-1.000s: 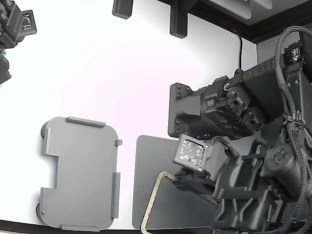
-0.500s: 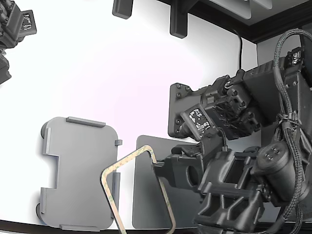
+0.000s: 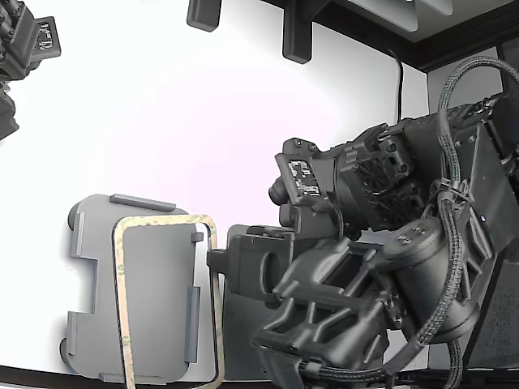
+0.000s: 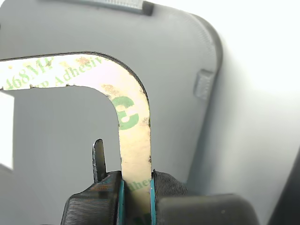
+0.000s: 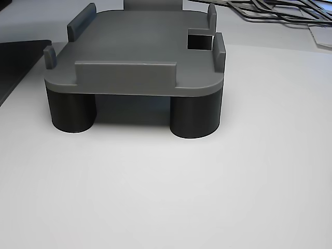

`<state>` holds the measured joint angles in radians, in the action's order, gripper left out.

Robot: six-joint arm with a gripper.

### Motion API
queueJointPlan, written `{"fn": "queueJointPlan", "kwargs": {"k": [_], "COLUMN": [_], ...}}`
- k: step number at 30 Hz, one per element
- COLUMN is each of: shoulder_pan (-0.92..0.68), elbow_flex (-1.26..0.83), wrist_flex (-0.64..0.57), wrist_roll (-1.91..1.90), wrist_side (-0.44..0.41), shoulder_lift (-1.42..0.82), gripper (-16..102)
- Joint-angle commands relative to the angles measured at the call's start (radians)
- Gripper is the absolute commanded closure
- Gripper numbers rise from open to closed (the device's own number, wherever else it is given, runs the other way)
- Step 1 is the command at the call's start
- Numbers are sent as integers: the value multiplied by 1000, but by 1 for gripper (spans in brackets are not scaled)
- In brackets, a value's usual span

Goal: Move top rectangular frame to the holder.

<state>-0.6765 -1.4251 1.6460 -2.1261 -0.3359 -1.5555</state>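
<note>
The tan rectangular frame (image 3: 120, 308) hangs nearly flat over the light grey holder (image 3: 89, 324) at the exterior view's lower left. It sits shifted toward the holder's right side, and its right edge overhangs the holder. I cannot tell if it touches the holder. My gripper (image 3: 212, 261) is shut on the frame's right long side. In the wrist view the fingers (image 4: 161, 187) pinch the tan strip (image 4: 133, 136), printed with green adhesive lettering, above the holder's surface (image 4: 178, 51). The other view shows the holder (image 5: 140, 57) on dark round legs; the frame does not show there.
A flat dark grey pad (image 3: 237, 336) lies right of the holder, mostly under my arm. A second arm (image 3: 24, 49) sits at the exterior view's top left. Two dark posts (image 3: 296, 36) stand at the back. Several dark outlines (image 5: 270, 10) lie behind the holder in the other view.
My gripper has carried the frame from over the dark pad leftward to over the holder. The frame has turned from tilted to lying nearly flat, but still a little askew to the holder.
</note>
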Motion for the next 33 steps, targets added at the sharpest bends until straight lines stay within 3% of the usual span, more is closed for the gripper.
{"fn": "queueJointPlan", "kwargs": {"k": [1,7,33], "shoulder_pan": [34,58,140], "elbow_flex": [91,167,110], "wrist_flex": [9,9,9], "wrist_roll": [-21,-89,-69], "wrist_side": [11,37,153], "shoulder_lift": [38,109,150], "gripper": [97,97,96]}}
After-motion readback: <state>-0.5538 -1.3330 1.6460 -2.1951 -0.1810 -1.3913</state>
